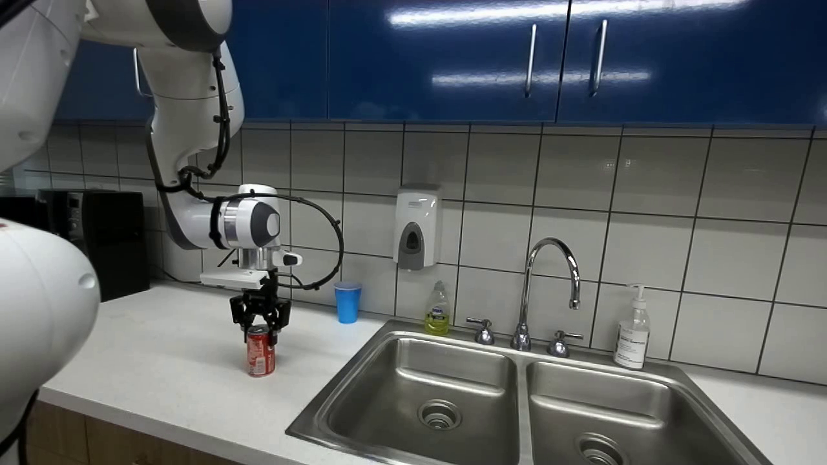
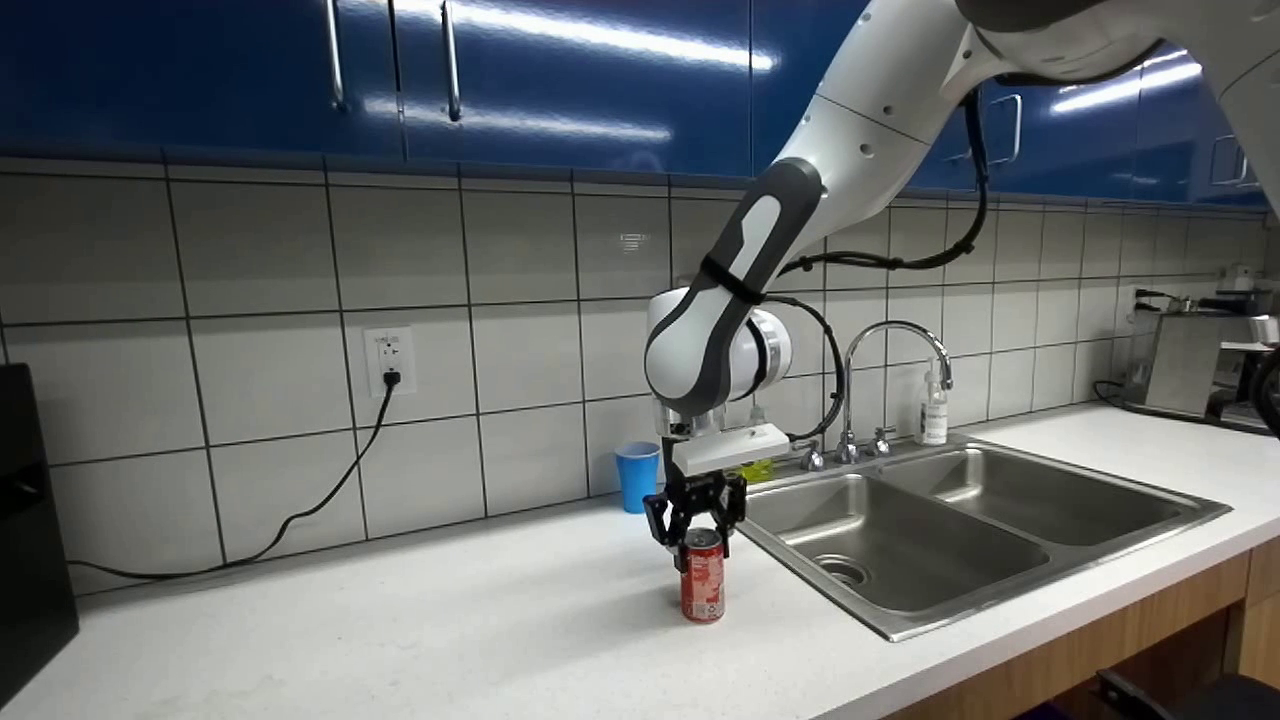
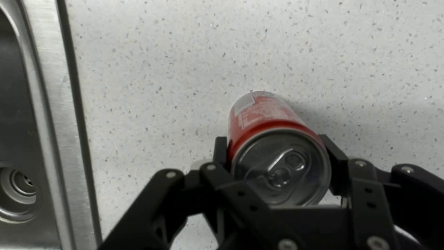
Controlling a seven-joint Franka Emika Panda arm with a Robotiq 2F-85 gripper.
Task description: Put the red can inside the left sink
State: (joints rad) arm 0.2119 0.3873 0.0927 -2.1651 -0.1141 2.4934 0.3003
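The can (image 1: pixel 261 356) is located on the counter (image 2: pixel 400 620), near the left sink (image 1: pixel 381 407) but outside it, and apparently it is supported there by its base. It is held by the gripper (image 3: pixel 276 152): the fingers (image 3: pixel 220 151) are set against two opposite sides of its upper part, with no clear gap to be seen. Thus the reaching and, by judgement, the grasping may be counted as done; the lifting, the carrying and the releasing remain to be done. The can is oriented upright, its long axis vertical in both exterior views, with the lid (image 3: pixel 281 166) turned upward, toward the gripper.
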